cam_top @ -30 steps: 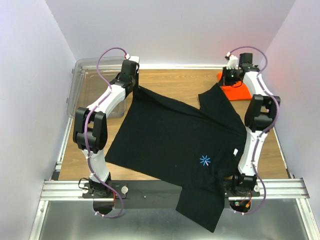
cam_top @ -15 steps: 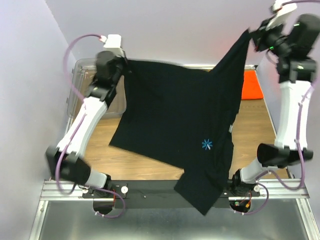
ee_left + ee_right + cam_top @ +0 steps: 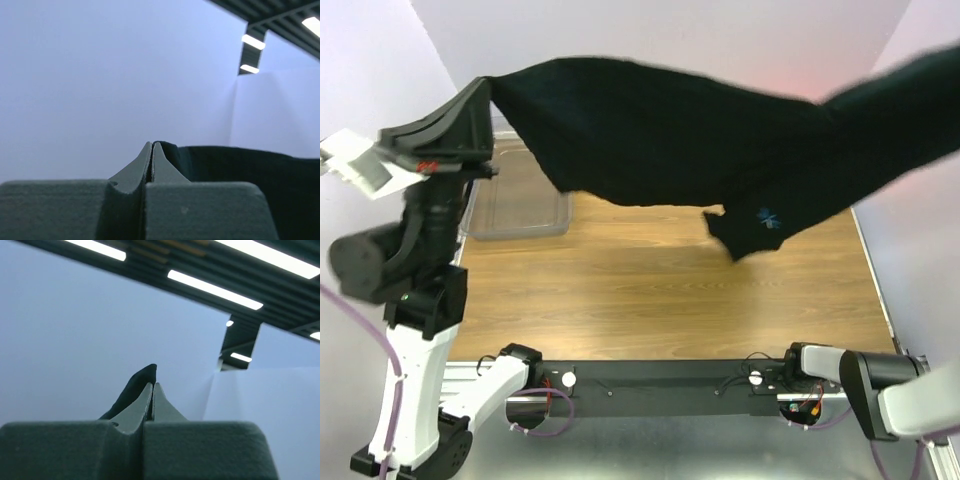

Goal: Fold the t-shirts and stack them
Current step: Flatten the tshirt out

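The black t-shirt (image 3: 660,140) with its blue starburst logo (image 3: 767,217) hangs stretched high above the table between my two arms. My left gripper (image 3: 480,92) is shut on its left end; in the left wrist view the jaws (image 3: 151,146) are pressed together with black cloth (image 3: 240,170) coming out to the right. My right gripper is out of the top view past the right edge; in the right wrist view it (image 3: 152,386) is shut on a tip of black cloth (image 3: 135,385). The orange t-shirt is hidden.
A clear plastic bin (image 3: 515,205) stands at the back left of the wooden table (image 3: 650,290). White walls close in the left, back and right. The arm bases sit on the black rail (image 3: 660,385) at the near edge.
Both arms have swung far up and toward the camera, lifting the black shirt off the table until it hangs taut. The orange shirt at back right is now covered from view.
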